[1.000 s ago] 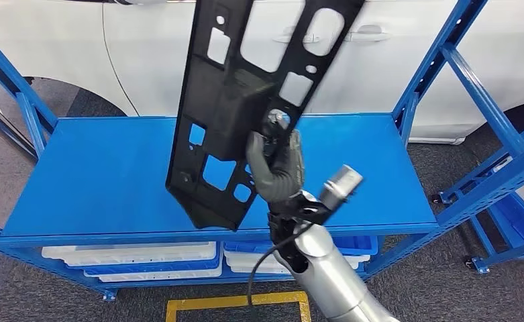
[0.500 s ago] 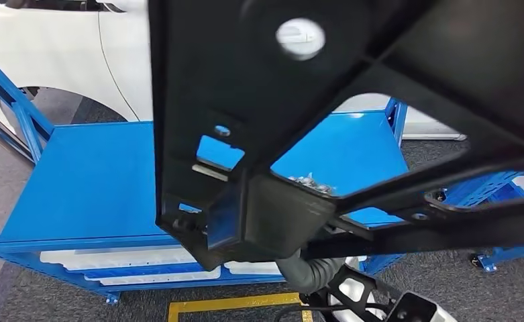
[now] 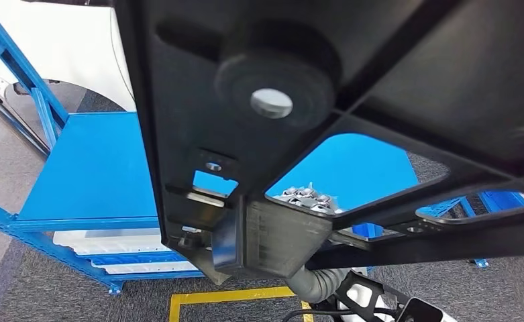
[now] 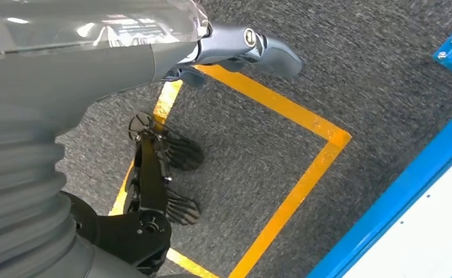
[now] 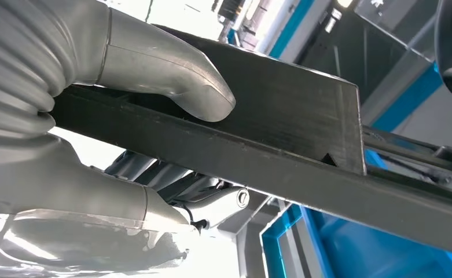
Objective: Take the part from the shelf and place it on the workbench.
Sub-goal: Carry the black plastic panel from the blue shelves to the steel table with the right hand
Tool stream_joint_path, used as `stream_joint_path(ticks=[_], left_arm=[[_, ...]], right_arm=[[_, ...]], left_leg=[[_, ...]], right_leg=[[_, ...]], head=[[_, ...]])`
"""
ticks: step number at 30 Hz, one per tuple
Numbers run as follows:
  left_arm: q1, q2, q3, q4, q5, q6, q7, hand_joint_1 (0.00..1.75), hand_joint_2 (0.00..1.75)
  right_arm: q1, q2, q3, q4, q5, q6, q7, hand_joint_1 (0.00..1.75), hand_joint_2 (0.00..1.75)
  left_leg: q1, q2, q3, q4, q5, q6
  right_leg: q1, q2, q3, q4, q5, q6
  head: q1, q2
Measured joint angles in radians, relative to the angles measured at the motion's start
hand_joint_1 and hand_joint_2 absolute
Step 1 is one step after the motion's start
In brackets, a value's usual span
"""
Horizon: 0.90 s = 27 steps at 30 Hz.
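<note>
The black plastic part, a long panel with several cut-outs, is lifted off the blue shelf and hangs close in front of the head camera, covering most of that view. My right hand grips it from below; its fingertips show through a cut-out, with the grey wrist under the panel. In the right wrist view the thumb presses on one face of the part and the fingers wrap the other. My left hand hangs over the floor with its thumb spread, holding nothing.
White bins sit on the shelf's lower level. A white car stands behind the shelf. A second blue rack is at the right. Yellow tape marks a square on the grey carpet in front of the shelf.
The right hand has moved and tipped the part from upright over the shelf to close before the head camera. The camera has shifted a little, sliding the shelf across the picture.
</note>
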Motion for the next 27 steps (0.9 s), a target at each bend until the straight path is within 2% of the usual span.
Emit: stream_joint_path(ticks=[1, 2, 3, 4, 5, 6, 7, 8, 9, 10, 12, 13, 14, 15, 17, 18, 19, 20, 21, 22, 23, 24, 25, 26, 27], left_arm=[[0.000, 0.000, 0.000, 0.000, -0.001, -0.003, 0.000, 0.00, 1.75], [0.000, 0.000, 0.000, 0.000, -0.001, -0.005, 0.000, 0.00, 1.75], [0.000, 0.000, 0.000, 0.000, -0.001, -0.005, 0.000, 0.00, 1.75], [0.000, 0.000, 0.001, 0.000, -0.001, -0.005, 0.000, 0.00, 1.75], [0.000, 0.000, 0.002, 0.000, -0.001, -0.004, 0.000, 0.00, 1.75], [0.000, -0.001, 0.002, 0.000, -0.001, -0.004, 0.000, 0.00, 1.75], [0.000, -0.001, 0.003, 0.000, -0.001, -0.003, 0.000, 0.00, 1.75], [0.000, -0.003, 0.003, 0.000, -0.003, -0.003, 0.000, 0.00, 1.75], [0.000, -0.005, 0.003, 0.000, -0.006, -0.003, 0.000, 0.00, 1.75], [0.000, -0.006, 0.003, 0.000, -0.008, -0.003, 0.001, 0.00, 1.75], [0.001, -0.007, 0.003, 0.000, -0.013, -0.003, 0.002, 0.00, 1.75], [0.001, -0.007, 0.003, 0.000, -0.016, -0.003, 0.003, 0.00, 1.75], [0.002, -0.008, 0.003, 0.000, -0.018, -0.003, 0.005, 0.00, 1.75], [0.002, -0.009, 0.003, 0.000, -0.019, -0.003, 0.008, 0.00, 1.75], [0.002, -0.010, 0.003, 0.000, -0.021, -0.002, 0.013, 0.00, 1.75], [0.002, -0.010, 0.003, 0.000, -0.021, -0.001, 0.014, 0.00, 1.75], [0.002, -0.010, 0.004, 0.000, -0.021, 0.001, 0.016, 0.00, 1.75], [0.002, -0.011, 0.004, 0.000, -0.021, 0.002, 0.016, 0.00, 1.75], [0.001, -0.012, 0.004, 0.000, -0.021, 0.004, 0.017, 0.00, 1.75], [0.000, -0.013, 0.005, 0.000, -0.021, 0.006, 0.018, 0.00, 1.75], [-0.001, -0.014, 0.006, 0.000, -0.021, 0.007, 0.018, 0.00, 1.75], [-0.003, -0.015, 0.008, 0.000, -0.021, 0.009, 0.018, 0.00, 1.75], [-0.004, -0.015, 0.010, 0.000, -0.020, 0.011, 0.018, 0.00, 1.75], [-0.005, -0.016, 0.013, 0.000, -0.020, 0.013, 0.018, 0.00, 1.75], [-0.004, -0.017, 0.016, 0.000, -0.020, 0.016, 0.018, 0.00, 1.75]], right_arm=[[0.002, -0.003, -0.004, -0.001, 0.001, 0.006, 0.000, 1.75, 1.75], [0.005, -0.005, -0.009, -0.001, 0.002, 0.011, 0.000, 1.75, 1.75], [0.008, -0.008, -0.012, -0.001, 0.002, 0.018, 0.000, 1.75, 1.75], [0.010, -0.010, -0.015, -0.001, 0.002, 0.026, 0.000, 1.75, 1.75], [0.011, -0.012, -0.019, -0.001, 0.002, 0.034, 0.000, 1.75, 1.75], [0.011, -0.013, -0.022, -0.001, 0.001, 0.042, 0.000, 1.75, 1.75], [0.011, -0.014, -0.026, -0.001, 0.000, 0.049, 0.000, 1.75, 1.75], [0.012, -0.014, -0.031, -0.001, 0.000, 0.056, 0.000, 1.75, 1.75], [0.014, -0.014, -0.037, -0.001, -0.001, 0.062, 0.000, 1.75, 1.75], [0.017, -0.015, -0.044, -0.001, -0.001, 0.067, 0.000, 1.75, 1.75], [0.025, -0.016, -0.055, -0.001, -0.001, 0.074, 0.000, 1.75, 1.75], [0.029, -0.016, -0.061, -0.001, -0.001, 0.079, 0.000, 1.75, 1.75], [0.034, -0.017, -0.067, -0.001, -0.001, 0.086, 0.000, 1.75, 1.75], [0.040, -0.018, -0.074, -0.001, -0.001, 0.095, 0.000, 1.75, 1.75], [0.054, -0.019, -0.090, -0.003, -0.001, 0.113, 0.000, 1.75, 1.75], [0.062, -0.020, -0.099, -0.004, -0.002, 0.121, 0.000, 1.75, 1.75], [0.070, -0.022, -0.107, -0.005, -0.004, 0.130, 0.000, 1.75, 1.75], [0.077, -0.023, -0.116, -0.007, -0.008, 0.141, 0.000, 1.75, 1.75], [0.085, -0.024, -0.124, -0.008, -0.012, 0.152, 0.000, 1.75, 1.75], [0.091, -0.026, -0.131, -0.010, -0.016, 0.163, 0.000, 1.75, 1.75], [0.097, -0.027, -0.138, -0.013, -0.018, 0.172, 0.000, 1.75, 1.75], [0.102, -0.028, -0.144, -0.017, -0.020, 0.180, 0.000, 1.75, 1.75], [0.104, -0.029, -0.150, -0.020, -0.020, 0.186, 0.000, 1.75, 1.75], [0.106, -0.030, -0.155, -0.022, -0.021, 0.191, 0.000, 1.75, 1.75], [0.108, -0.031, -0.160, -0.023, -0.022, 0.195, 0.000, 1.75, 1.75]], left_leg=[[-0.001, 0.001, -0.013, 0.001, 0.009, 0.003], [-0.001, 0.002, -0.027, 0.002, 0.018, 0.004], [-0.002, 0.002, -0.041, 0.004, 0.027, 0.004], [-0.003, 0.003, -0.054, 0.006, 0.035, 0.002], [-0.003, 0.003, -0.066, 0.009, 0.042, 0.001], [-0.003, 0.003, -0.077, 0.012, 0.048, -0.001], [-0.003, 0.003, -0.085, 0.015, 0.054, -0.004], [-0.004, 0.002, -0.091, 0.018, 0.060, -0.009], [-0.004, 0.002, -0.094, 0.019, 0.065, -0.014], [-0.003, 0.002, -0.096, 0.018, 0.072, -0.020], [-0.003, 0.001, -0.097, 0.012, 0.087, -0.032], [-0.003, 0.000, -0.101, 0.014, 0.085, -0.038], [-0.003, -0.001, -0.110, 0.028, 0.066, -0.043], [-0.002, -0.002, -0.122, 0.062, 0.027, -0.047], [0.001, -0.002, -0.152, 0.178, -0.075, -0.054], [0.001, -0.002, -0.162, 0.238, -0.108, -0.056], [0.001, -0.002, -0.161, 0.279, -0.119, -0.059], [0.001, -0.002, -0.146, 0.288, -0.105, -0.060], [0.002, -0.002, -0.114, 0.266, -0.080, -0.059], [0.002, -0.002, -0.067, 0.211, -0.056, -0.056], [0.000, -0.003, -0.008, 0.136, -0.046, -0.052], [-0.002, -0.003, 0.040, 0.065, -0.050, -0.046], [-0.004, -0.004, 0.072, 0.014, -0.058, -0.040], [-0.008, -0.005, 0.085, -0.014, -0.065, -0.034], [-0.008, -0.005, 0.082, -0.021, -0.061, -0.027]], right_leg=[[-0.001, 0.000, -0.021, 0.068, -0.052, 0.004], [-0.001, 0.000, -0.037, 0.134, -0.090, 0.008], [-0.001, 0.000, -0.041, 0.180, -0.108, 0.009], [-0.002, 0.000, -0.028, 0.193, -0.105, 0.010], [-0.001, 0.000, 0.004, 0.168, -0.086, 0.008], [-0.001, 0.000, 0.053, 0.110, -0.061, 0.005], [0.000, 0.000, 0.109, 0.034, -0.048, 0.000], [0.003, 0.000, 0.155, -0.034, -0.042, -0.006], [0.006, 0.000, 0.185, -0.081, -0.042, -0.013], [0.010, 0.000, 0.198, -0.106, -0.046, -0.018], [0.012, 0.000, 0.192, -0.113, -0.032, -0.030], [0.010, -0.002, 0.186, -0.118, -0.023, -0.037], [0.008, -0.004, 0.177, -0.122, -0.011, -0.046], [0.005, -0.006, 0.166, -0.126, 0.002, -0.053], [0.006, -0.007, 0.141, -0.125, 0.023, -0.062], [0.007, -0.007, 0.127, -0.124, 0.033, -0.063], [0.008, -0.007, 0.114, -0.122, 0.043, -0.063], [0.008, -0.007, 0.098, -0.119, 0.052, -0.061], [0.008, -0.007, 0.083, -0.115, 0.062, -0.059], [0.008, -0.007, 0.069, -0.111, 0.071, -0.057], [0.010, -0.006, 0.057, -0.107, 0.079, -0.053], [0.011, -0.006, 0.049, -0.103, 0.087, -0.048], [0.012, -0.007, 0.044, -0.101, 0.096, -0.043], [0.012, -0.007, 0.041, -0.101, 0.105, -0.037], [0.012, -0.007, 0.039, -0.104, 0.115, -0.031]], head=[[0.000, 0.000], [0.000, 0.000], [0.000, 0.000], [0.000, 0.000], [0.000, 0.000], [0.000, 0.000], [0.000, 0.000], [0.000, 0.000], [0.000, 0.000], [0.000, 0.000], [0.000, 0.000], [0.000, 0.000], [0.000, 0.000], [0.000, 0.000], [0.000, 0.000], [0.000, 0.000], [0.000, 0.000], [0.000, 0.000], [0.000, 0.000], [0.000, 0.000], [0.000, 0.000], [0.000, 0.000], [0.000, 0.000], [0.000, 0.000], [0.000, 0.000]])
